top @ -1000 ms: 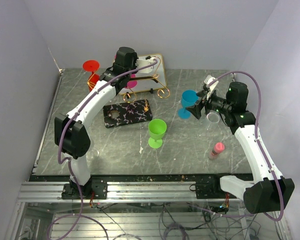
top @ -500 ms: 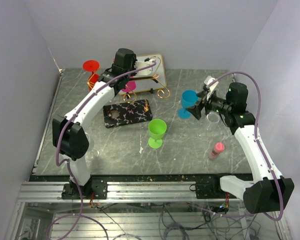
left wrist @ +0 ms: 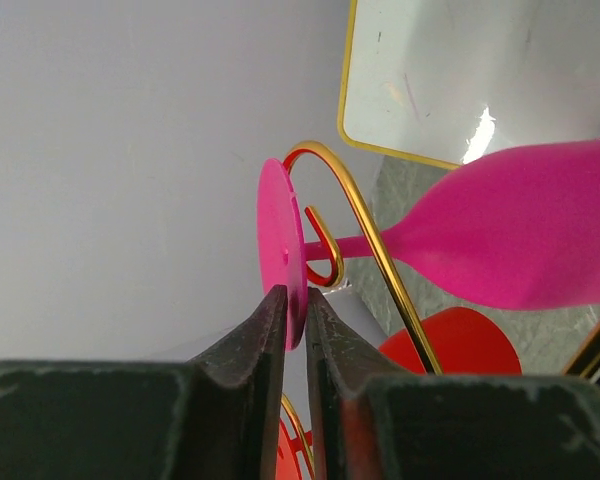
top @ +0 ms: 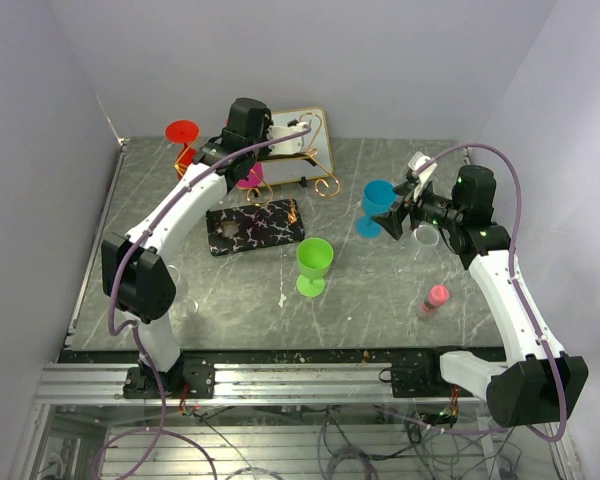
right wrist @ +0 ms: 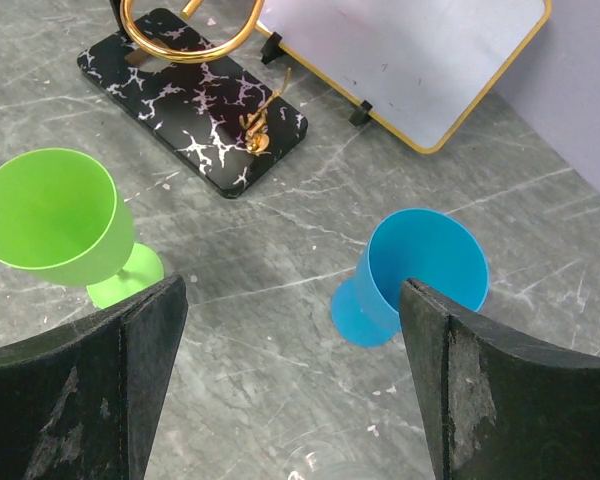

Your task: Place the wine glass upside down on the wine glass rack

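On the table [top: 380, 290], the rack [top: 255, 228] stood toward the back, and the pink glass [left wrist: 520, 235] was already on it. In the left wrist view its stem ran through a curled end of the gold wire [left wrist: 365, 215], with the bowl on one side and the foot [left wrist: 280, 240] on the other.

The left gripper [left wrist: 297, 330] was at that foot. Its fingers [left wrist: 265, 340] were close together on either side of the rim. Whether they pinched the rim or merely flanked it could not be told.

The right gripper [right wrist: 290, 300] hung well apart over the blue glass [right wrist: 420, 270], spread wide and holding nothing.

The step in hand looked like letting go, and it would be done well by:

- **Opening first:** part the fingers until a clear gap showed on both faces of the foot before the arm moved at all.
- **Backing out cleanly:** draw straight back in the plane of the foot, never sideways, since a finger dragging on that thin disc could lift the stem out of the curl.
- **Going slowly:** the glass looked light and would probably swing at a nudge.
- **Checking the result:** the foot should be left resting against the wire, carrying the glass by itself.
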`<state>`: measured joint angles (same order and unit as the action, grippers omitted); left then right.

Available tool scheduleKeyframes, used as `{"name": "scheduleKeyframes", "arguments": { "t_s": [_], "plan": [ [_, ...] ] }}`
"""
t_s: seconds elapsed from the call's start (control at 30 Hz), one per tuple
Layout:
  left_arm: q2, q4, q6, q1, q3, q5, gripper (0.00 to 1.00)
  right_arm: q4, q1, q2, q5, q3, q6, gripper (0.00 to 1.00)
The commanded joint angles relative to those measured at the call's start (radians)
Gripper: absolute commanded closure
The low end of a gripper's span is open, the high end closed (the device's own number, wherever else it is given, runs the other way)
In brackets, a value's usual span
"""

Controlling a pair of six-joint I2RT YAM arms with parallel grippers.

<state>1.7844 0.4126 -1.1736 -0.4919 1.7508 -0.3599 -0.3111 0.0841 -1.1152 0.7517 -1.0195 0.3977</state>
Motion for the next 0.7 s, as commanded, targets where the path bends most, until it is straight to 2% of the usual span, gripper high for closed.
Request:
{"name": "scheduleKeyframes", "arguments": {
  "t_s": [0.0, 0.67],
  "plan": [
    [-0.039, 0.028, 0.009, 0.006, -0.011, 0.013, 0.76, 0.025, -0.007, 0.006, 0.000, 0.013, 0.008, 0.14],
    [-0.077, 0.064, 0.001, -0.003, -0.056, 0.015, 0.66, 0.026, -0.005, 0.006, -0.001, 0.012, 0.012, 0.13]
  ]
}}
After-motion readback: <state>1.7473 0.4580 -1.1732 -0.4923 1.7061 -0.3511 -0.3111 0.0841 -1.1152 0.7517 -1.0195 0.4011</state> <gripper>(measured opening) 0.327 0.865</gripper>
